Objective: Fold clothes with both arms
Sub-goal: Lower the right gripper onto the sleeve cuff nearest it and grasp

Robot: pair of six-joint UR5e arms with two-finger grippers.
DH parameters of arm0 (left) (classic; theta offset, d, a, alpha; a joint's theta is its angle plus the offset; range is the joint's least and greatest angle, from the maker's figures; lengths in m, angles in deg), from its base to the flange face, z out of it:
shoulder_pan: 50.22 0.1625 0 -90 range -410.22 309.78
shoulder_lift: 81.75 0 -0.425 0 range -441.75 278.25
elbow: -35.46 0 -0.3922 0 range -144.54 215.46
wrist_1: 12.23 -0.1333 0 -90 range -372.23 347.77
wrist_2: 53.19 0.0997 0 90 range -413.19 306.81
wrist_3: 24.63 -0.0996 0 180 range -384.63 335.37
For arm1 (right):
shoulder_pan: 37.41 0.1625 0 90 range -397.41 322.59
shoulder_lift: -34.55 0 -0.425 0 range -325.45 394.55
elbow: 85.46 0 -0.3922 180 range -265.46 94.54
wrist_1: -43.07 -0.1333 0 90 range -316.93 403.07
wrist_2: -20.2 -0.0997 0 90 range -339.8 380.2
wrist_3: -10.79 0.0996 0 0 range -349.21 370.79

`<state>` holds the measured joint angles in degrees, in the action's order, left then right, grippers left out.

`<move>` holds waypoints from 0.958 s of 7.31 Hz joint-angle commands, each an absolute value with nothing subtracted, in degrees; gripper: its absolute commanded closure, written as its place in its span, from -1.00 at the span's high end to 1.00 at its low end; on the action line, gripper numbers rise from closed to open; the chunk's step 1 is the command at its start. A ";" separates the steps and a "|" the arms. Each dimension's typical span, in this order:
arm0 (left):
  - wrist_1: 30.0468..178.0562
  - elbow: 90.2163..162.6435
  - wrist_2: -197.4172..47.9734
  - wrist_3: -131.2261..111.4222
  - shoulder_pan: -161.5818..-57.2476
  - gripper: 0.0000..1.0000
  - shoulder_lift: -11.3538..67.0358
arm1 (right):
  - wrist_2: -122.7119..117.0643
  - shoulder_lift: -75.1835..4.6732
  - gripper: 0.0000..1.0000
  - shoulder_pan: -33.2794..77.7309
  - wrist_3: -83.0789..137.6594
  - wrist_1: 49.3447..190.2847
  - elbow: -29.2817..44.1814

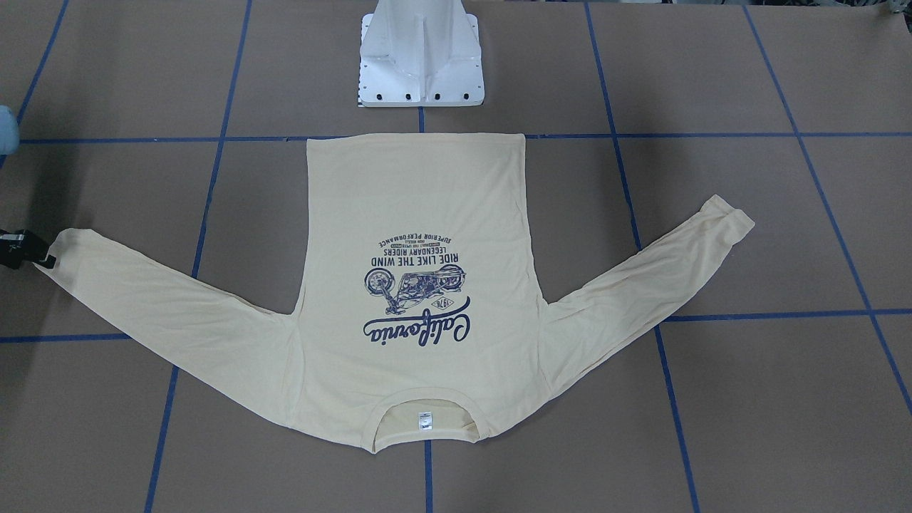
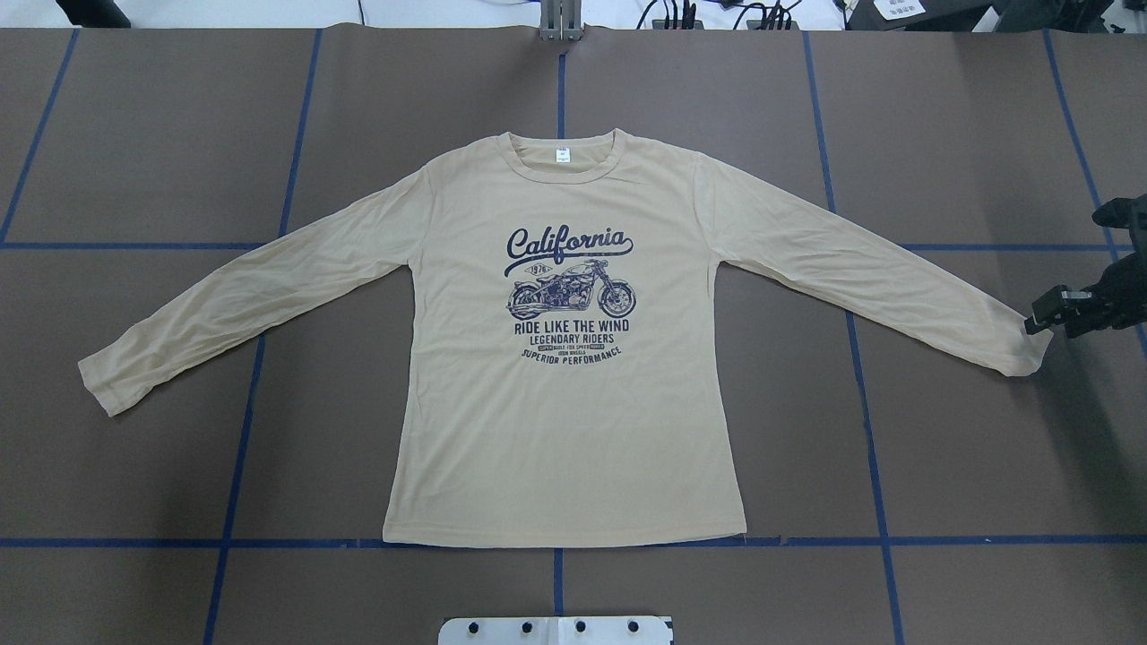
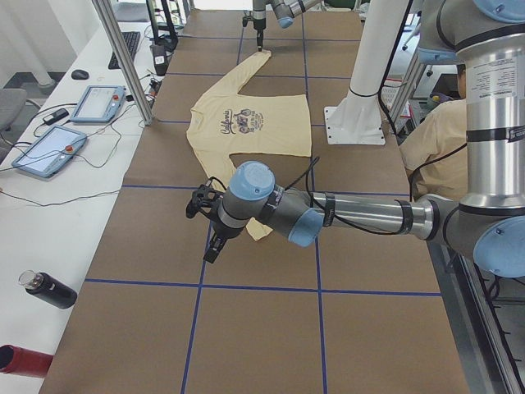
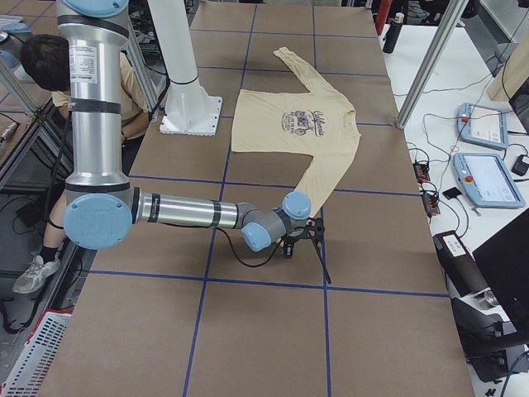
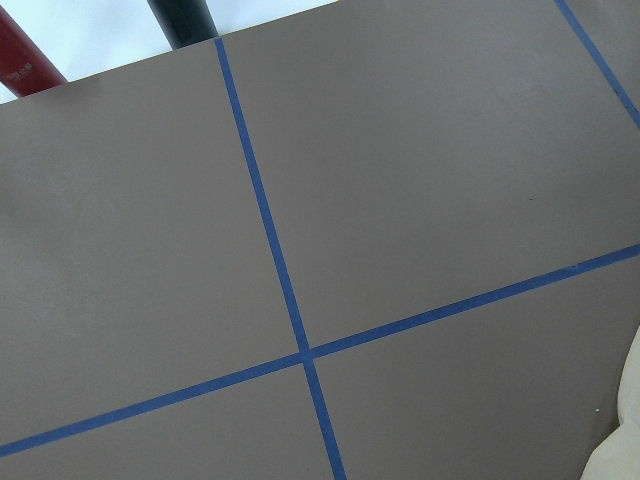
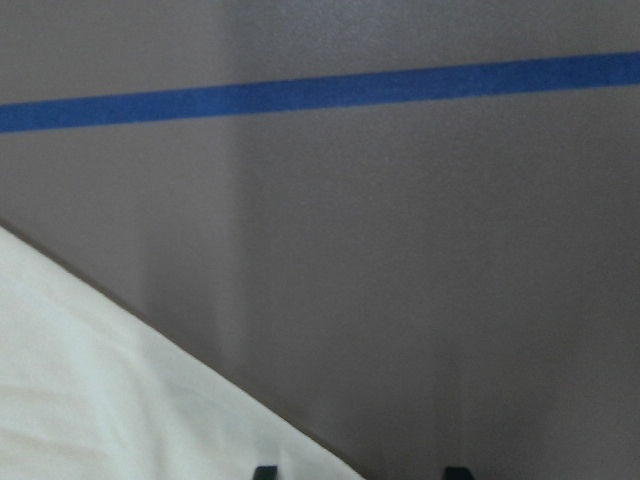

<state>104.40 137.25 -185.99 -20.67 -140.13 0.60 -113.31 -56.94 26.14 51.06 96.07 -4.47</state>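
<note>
Overhead: you find the T-shirt (image 2: 564, 403) flat at the centre of the table (image 2: 134, 134), sleeves running end to end, right gripper (image 2: 1035, 324) touching the right-end cuff (image 2: 1017, 354); right wrist: its fingertips (image 6: 264, 471) stand apart, cloth edging between; left-end view: left gripper (image 3: 209, 234) raised well above the table, jaws open.

Both arms are silver-grey metal tubes. The left arm (image 3: 369, 215) has rounded light-blue joint caps, a black cable looped along its forearm, and a black two-finger left gripper (image 3: 212, 246). The right arm (image 4: 182, 208) matches, with a small printed label. The white pedestal base (image 1: 420, 64), at twelve o'clock in the front-facing view, has dark screw holes along its edge.
</note>
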 commanded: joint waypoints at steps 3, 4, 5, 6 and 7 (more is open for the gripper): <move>104.40 137.06 -185.99 -20.68 -140.13 0.99 0.60 | -115.41 -56.85 -1.00 26.14 51.04 96.07 -4.25; 104.40 137.06 -185.99 -20.68 -140.13 0.99 0.60 | -115.42 -56.94 -1.00 26.23 51.04 96.07 -4.42; 104.40 137.06 -185.99 -20.68 -140.13 0.99 0.60 | -116.90 -56.94 -1.00 26.40 51.13 96.15 -2.86; 104.40 137.06 -185.99 -20.59 -140.13 0.99 0.60 | -118.83 -56.51 -1.00 26.84 51.22 96.85 -0.58; 104.40 137.06 -186.17 -20.42 -140.13 0.99 0.51 | -119.37 -53.54 -1.00 27.10 55.48 96.77 0.40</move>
